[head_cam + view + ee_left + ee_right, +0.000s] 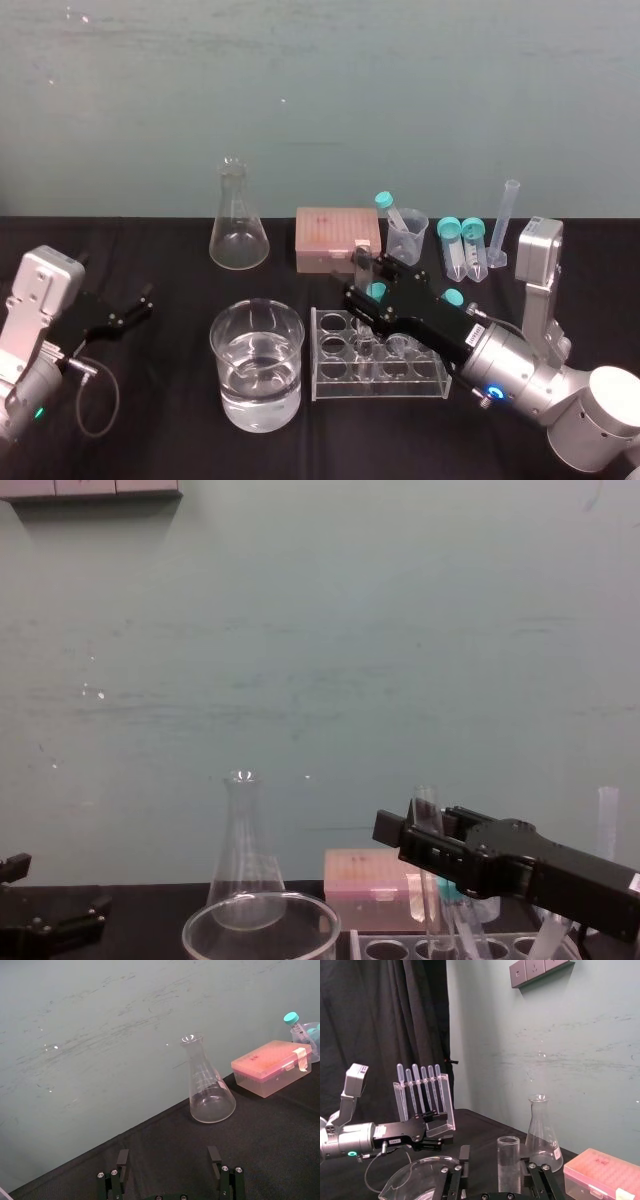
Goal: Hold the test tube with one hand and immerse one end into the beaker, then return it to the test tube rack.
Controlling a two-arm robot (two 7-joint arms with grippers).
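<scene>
Right pincer [495, 1160] low over the rack [345, 385], around the middle of the table, fingers [465, 1159] parted either side of the tube [509, 1160], not yet clamped on it. Tube upright in a rack hole. Left pincer [168, 1156] parked wide by the left edge.

Probably best done so: centre the glass between the fingers, close gently a little below the open rim, then lift straight up until the rounded end clears the hole. Only then swing left to the beaker [214, 335], just beside the rack. Likely risks if rushed: a tipped rack or cracked glass.

From the right wrist: a plain gap between one finger and the glass. From the chest: tube mouth above the fingers, upright. From the head: tube largely masked by the pincer, yet beaker and rack side by side, with water in the beaker.
</scene>
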